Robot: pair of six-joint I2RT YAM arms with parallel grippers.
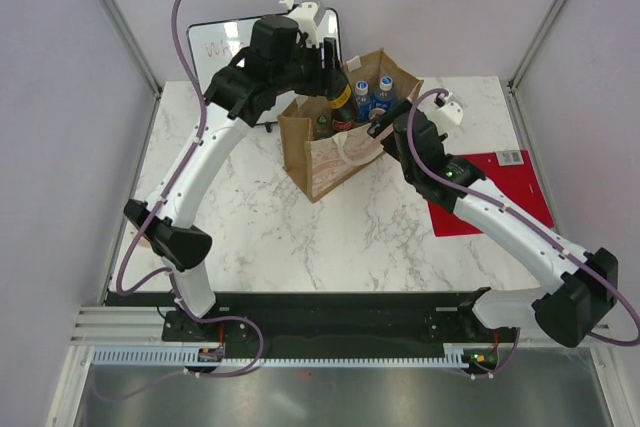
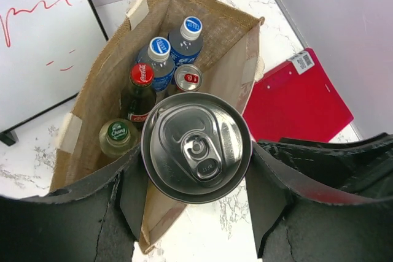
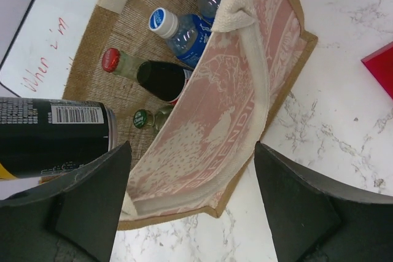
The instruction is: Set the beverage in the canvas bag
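Note:
The beverage, a black can (image 2: 196, 146) with a silver pull-tab top, hangs over the open canvas bag (image 2: 92, 90), with my left gripper (image 2: 196, 173) shut on its sides. From the top view the can (image 1: 342, 105) sits above the bag's mouth (image 1: 330, 162). Inside the bag stand two blue-capped water bottles (image 2: 161, 50), a red-capped cola bottle (image 2: 142, 75), a green-capped bottle (image 2: 117, 132) and a small can (image 2: 190, 78). My right gripper (image 3: 191, 151) is open, its jaws wide on either side of the bag's printed wall (image 3: 233, 90). The can (image 3: 55, 136) shows at that view's left.
A whiteboard (image 1: 215, 47) with red writing stands behind the bag at the far left. A red folder (image 1: 490, 192) lies flat on the marble table (image 1: 250, 217) to the bag's right, under my right arm.

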